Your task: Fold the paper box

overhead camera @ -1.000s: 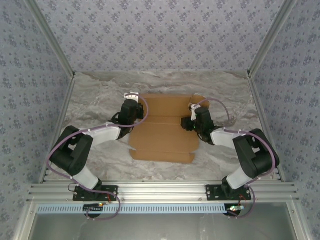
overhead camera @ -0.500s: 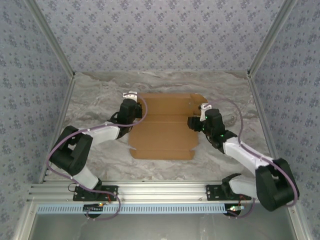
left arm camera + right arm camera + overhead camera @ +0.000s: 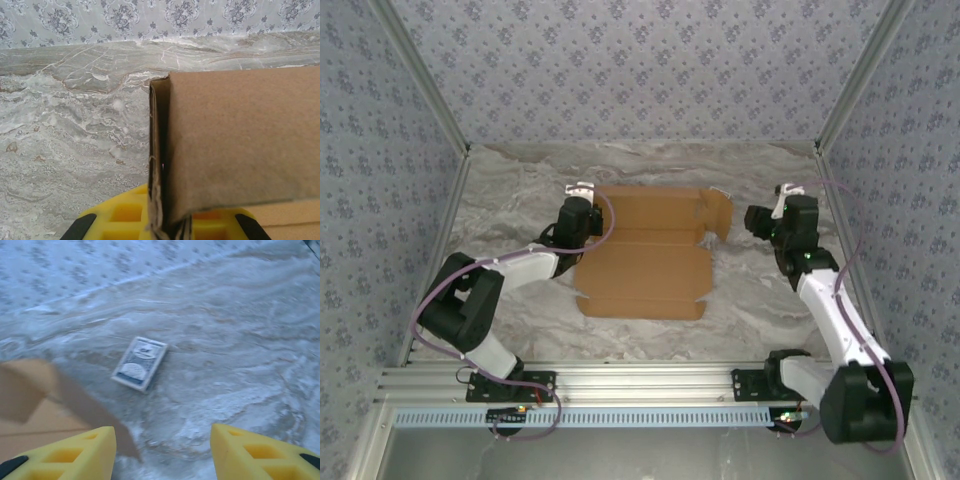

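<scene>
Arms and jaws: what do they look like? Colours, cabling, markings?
The left arm and right arm match: black joint housings joined by white tapered links. A purple cable loops along each. The jaws are yellow blocks with square cut-out pockets and some black trim. No markings are legible.

The paper box [image 3: 645, 265] lies on the worktop [image 3: 510, 200], left gripper [image 3: 165, 227] at its far left edge, right gripper [image 3: 162, 452] apart on its right, a card [image 3: 140, 363] just behind.
</scene>
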Motion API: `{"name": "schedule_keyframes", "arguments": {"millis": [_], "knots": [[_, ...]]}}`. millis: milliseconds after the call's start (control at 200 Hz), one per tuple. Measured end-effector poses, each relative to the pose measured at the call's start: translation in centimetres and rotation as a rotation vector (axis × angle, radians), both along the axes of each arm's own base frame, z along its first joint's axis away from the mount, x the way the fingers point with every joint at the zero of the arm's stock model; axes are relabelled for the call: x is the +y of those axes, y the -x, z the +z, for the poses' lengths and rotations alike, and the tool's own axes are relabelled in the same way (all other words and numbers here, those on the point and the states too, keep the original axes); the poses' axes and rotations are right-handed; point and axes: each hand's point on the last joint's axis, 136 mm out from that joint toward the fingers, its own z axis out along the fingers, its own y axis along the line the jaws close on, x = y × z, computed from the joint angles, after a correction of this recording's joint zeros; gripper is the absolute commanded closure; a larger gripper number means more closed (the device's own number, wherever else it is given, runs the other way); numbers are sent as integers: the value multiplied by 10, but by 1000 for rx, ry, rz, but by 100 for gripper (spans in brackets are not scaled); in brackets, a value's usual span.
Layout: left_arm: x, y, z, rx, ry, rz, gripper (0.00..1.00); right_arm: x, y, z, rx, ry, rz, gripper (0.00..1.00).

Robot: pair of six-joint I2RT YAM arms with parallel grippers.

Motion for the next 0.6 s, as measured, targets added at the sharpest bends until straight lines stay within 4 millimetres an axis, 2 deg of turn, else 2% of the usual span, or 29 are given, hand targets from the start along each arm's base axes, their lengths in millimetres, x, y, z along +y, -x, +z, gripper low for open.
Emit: {"name": "schedule_keyframes", "arguments": {"millis": [60, 125, 210, 275, 365, 475, 600], "knots": [[0, 0, 0, -1, 1, 0, 100, -14, -10, -15, 56, -16, -27, 46], [0, 0, 1, -1, 1, 0, 100, -19, -20, -35, 119, -40, -28, 46], [0, 0, 1, -1, 1, -1, 100, -10, -28, -63, 191, -86, 22, 46], [0, 0, 1, -1, 1, -1, 100, 3, -30, -77, 223, -122, 73, 48], [0, 0, 1, -1, 2, 0, 100, 20, -32, -80, 215, -158, 146, 49], [0, 0, 1, -1, 2, 0, 100, 41, -34, -72, 170, -175, 243, 50], [0, 0, 1, -1, 2, 0, 100, 59, -28, -71, 144, -180, 327, 50]]}}
